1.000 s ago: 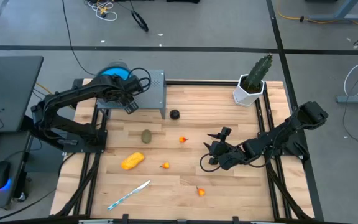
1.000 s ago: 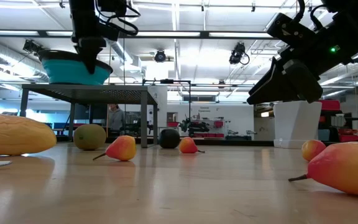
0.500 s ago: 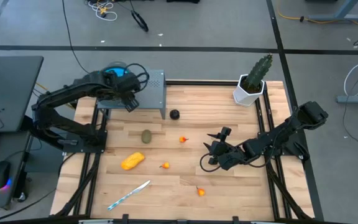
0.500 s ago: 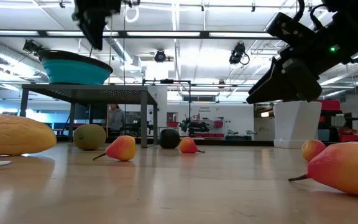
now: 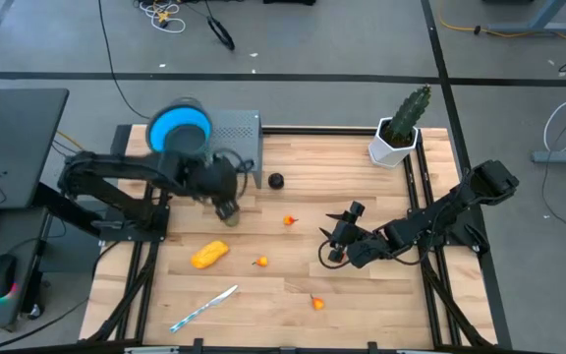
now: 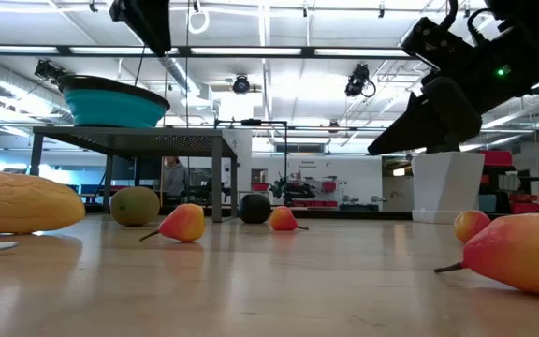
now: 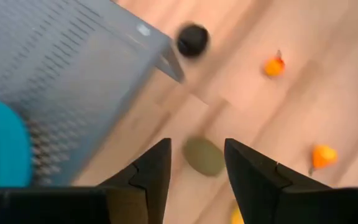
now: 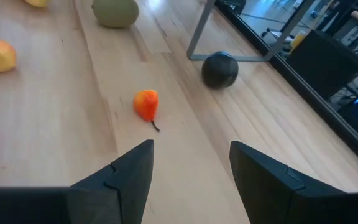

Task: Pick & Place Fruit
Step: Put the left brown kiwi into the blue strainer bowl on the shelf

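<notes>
My left gripper (image 5: 228,209) hangs open above the wooden table, over an olive-brown oval fruit (image 7: 204,155) that lies on the boards beyond its fingertips (image 7: 196,168). Above the table's right half my right gripper (image 5: 330,251) is open too, its fingers pointing at a tiny orange-red piece (image 8: 146,104). A yellow-orange oblong fruit (image 5: 209,255), a small black ball (image 5: 276,181) and two more orange-red pieces (image 5: 260,262) (image 5: 317,303) lie loose on the table. In the low view the olive fruit (image 6: 135,205) rests near the stand's legs.
A blue bowl (image 5: 179,128) sits on a grey perforated stand (image 5: 236,130) at the far left. A green cactus in a white pot (image 5: 399,133) stands at the far right. A slim white-and-blue knife (image 5: 204,308) lies near the front edge.
My left gripper has swung away from the blue bowl on the stand, toward the table's near edge and its middle, and now hangs over the olive fruit. In the low view it has risen from in front of the bowl. My right gripper has rolled a little in place.
</notes>
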